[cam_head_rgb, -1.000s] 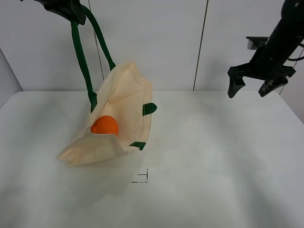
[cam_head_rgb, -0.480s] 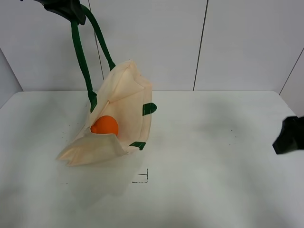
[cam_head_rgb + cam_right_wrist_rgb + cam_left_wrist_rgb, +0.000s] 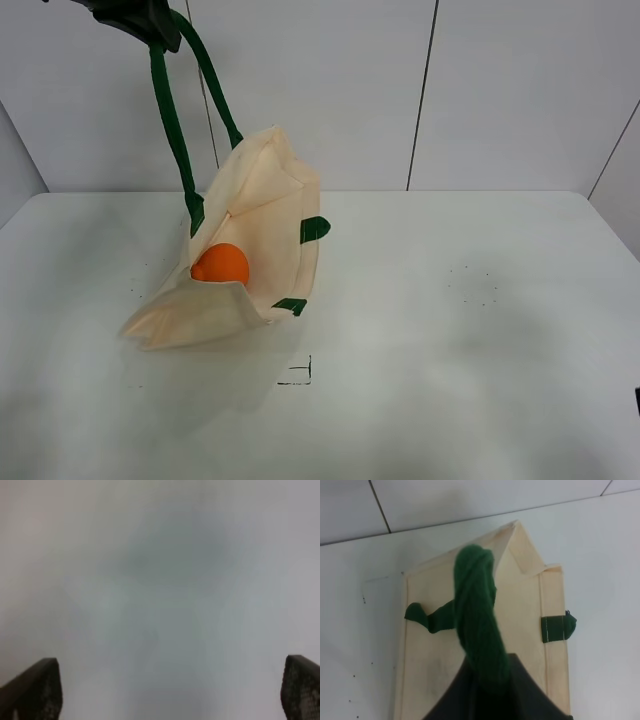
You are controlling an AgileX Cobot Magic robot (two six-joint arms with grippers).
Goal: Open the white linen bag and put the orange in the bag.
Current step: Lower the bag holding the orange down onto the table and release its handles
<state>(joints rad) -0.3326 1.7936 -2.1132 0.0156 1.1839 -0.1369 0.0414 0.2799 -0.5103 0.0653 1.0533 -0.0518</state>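
The white linen bag point(image 3: 262, 230) stands on the table at centre left, its mouth held open and its lower flap spread on the table. The orange point(image 3: 221, 264) sits inside the mouth. My left gripper point(image 3: 135, 18) is at the top left, shut on the bag's dark green handle point(image 3: 172, 120) and holding it up taut. In the left wrist view the twisted green handle point(image 3: 477, 625) runs up into the shut gripper point(image 3: 487, 690), with the bag point(image 3: 525, 605) below. My right gripper point(image 3: 165, 690) is open and empty over blank white table; it is almost wholly outside the exterior high view.
The white table point(image 3: 450, 330) stretches to the right and front of the bag. A small black corner mark point(image 3: 300, 375) is drawn in front of the bag. A panelled white wall point(image 3: 420, 90) stands behind.
My right arm dropped from the upper right down along the right edge and has left the exterior view. The bag, the orange and my left gripper have not moved.
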